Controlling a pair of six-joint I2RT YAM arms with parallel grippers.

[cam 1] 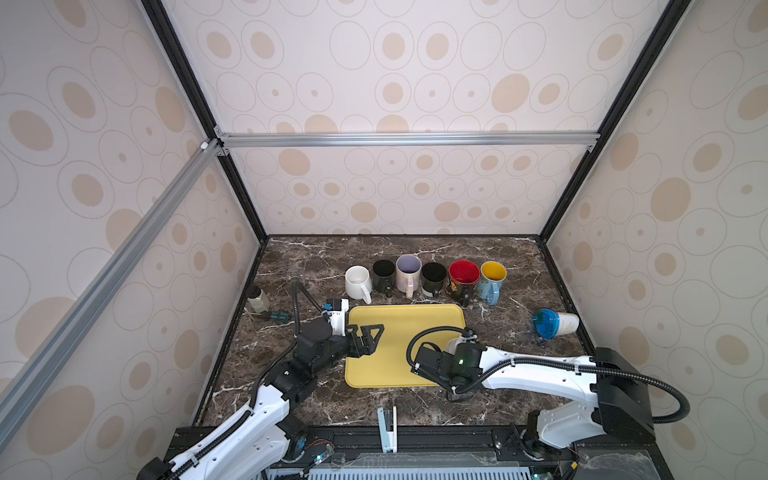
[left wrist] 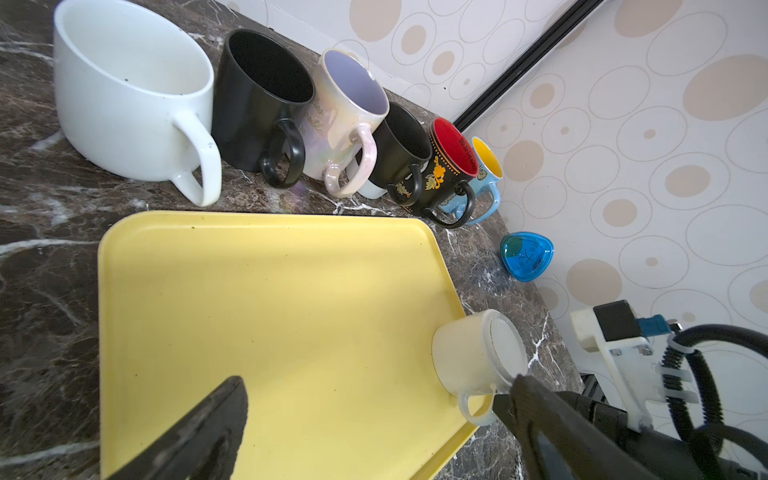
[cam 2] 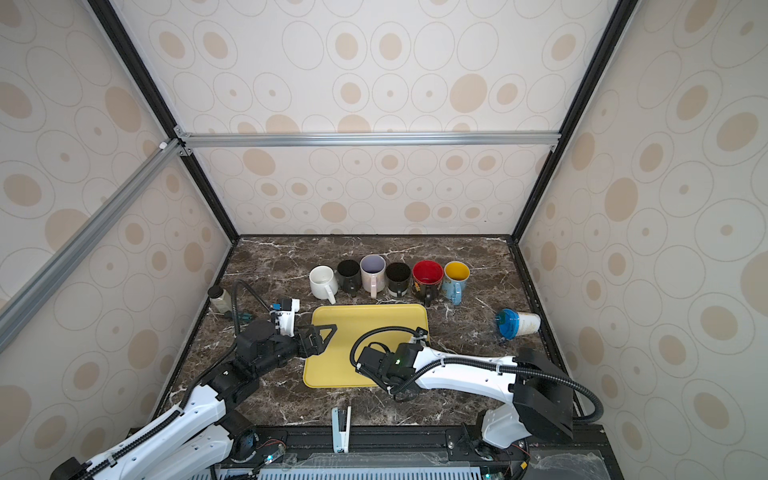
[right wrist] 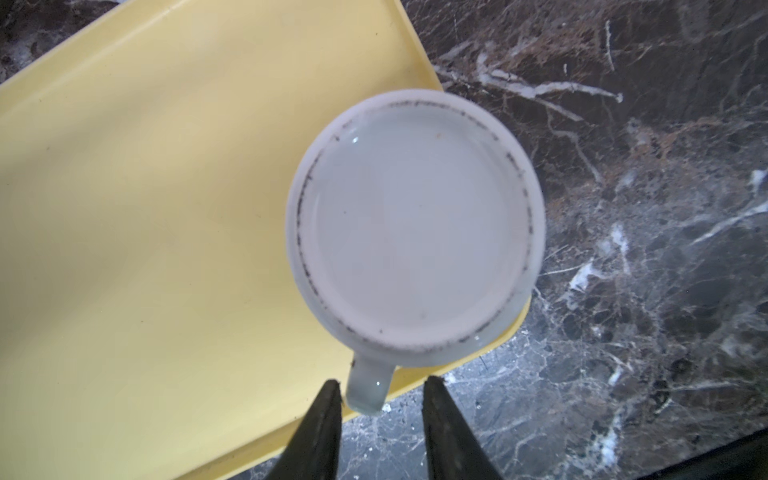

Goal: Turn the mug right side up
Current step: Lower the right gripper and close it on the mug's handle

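Item: white mug (right wrist: 415, 224), inverted, base up, on a corner of the yellow tray (right wrist: 166, 208), with its handle overhanging the rim.
Right end effector (right wrist: 380, 384): narrowly parted and straddling the handle, apparently to grip for the flip; not clamped.
Left end effector (cam 1: 365, 338): spread wide, empty, over the tray's opposite edge, out of the way.

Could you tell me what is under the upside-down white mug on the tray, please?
The mug stands mouth down on the yellow tray, near a corner. Whatever lies beneath its bowl is covered, so I cannot tell.
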